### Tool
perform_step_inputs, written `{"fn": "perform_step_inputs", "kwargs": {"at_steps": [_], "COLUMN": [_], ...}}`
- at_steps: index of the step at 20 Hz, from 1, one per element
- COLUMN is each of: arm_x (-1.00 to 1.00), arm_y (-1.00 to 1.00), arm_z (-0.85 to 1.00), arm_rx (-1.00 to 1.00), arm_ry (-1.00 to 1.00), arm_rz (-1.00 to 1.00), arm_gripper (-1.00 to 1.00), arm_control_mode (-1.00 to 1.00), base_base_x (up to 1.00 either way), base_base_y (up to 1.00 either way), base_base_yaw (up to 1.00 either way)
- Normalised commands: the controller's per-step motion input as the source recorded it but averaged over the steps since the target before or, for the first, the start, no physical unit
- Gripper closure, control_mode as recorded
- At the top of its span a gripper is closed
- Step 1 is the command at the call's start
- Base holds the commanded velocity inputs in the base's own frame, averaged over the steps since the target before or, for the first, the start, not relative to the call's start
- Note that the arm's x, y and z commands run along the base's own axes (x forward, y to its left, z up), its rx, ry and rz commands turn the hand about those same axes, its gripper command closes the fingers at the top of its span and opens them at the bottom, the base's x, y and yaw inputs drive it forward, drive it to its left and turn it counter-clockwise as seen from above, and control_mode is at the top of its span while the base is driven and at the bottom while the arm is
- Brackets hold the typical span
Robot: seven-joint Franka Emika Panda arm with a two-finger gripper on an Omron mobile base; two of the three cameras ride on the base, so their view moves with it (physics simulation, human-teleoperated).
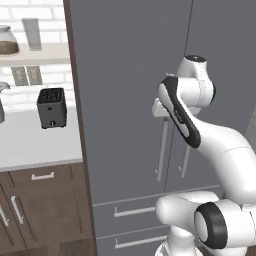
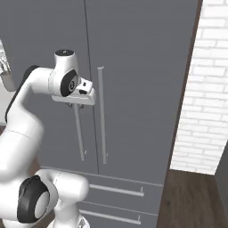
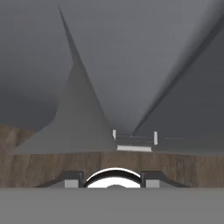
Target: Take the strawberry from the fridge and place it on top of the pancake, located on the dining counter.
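The tall grey fridge stands with both doors closed. My gripper is at the top end of the left door's long silver handle, with the fingers pointing down along it. In the hand view the handle runs away as a grey wedge above my gripper. Whether the jaws clamp the handle does not show. The strawberry is hidden behind the closed doors. The pancake and the dining counter are out of view.
The right door's handle runs beside the left one, with two drawers below. Left of the fridge, a white counter carries a dark toaster over brown cabinets. A white brick wall rises on the right.
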Motion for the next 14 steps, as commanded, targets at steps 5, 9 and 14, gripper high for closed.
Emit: {"fn": "perform_step_inputs", "kwargs": {"at_steps": [5, 9, 14], "arm_x": [0.0, 0.0, 0.0], "arm_y": [0.0, 0.0, 0.0], "arm_z": [0.0, 0.0, 0.0], "arm_rx": [0.0, 0.0, 0.0], "arm_ry": [0.0, 0.0, 0.0], "arm_rz": [0.0, 0.0, 0.0], "arm_gripper": [-1.0, -1.0, -1.0], "arm_control_mode": [1.0, 1.0, 1.0], "base_base_x": [0.0, 0.0, -0.14], "base_base_y": [-0.31, -0.5, -0.03], "base_base_yaw": [0.0, 0.0, -0.02]}}
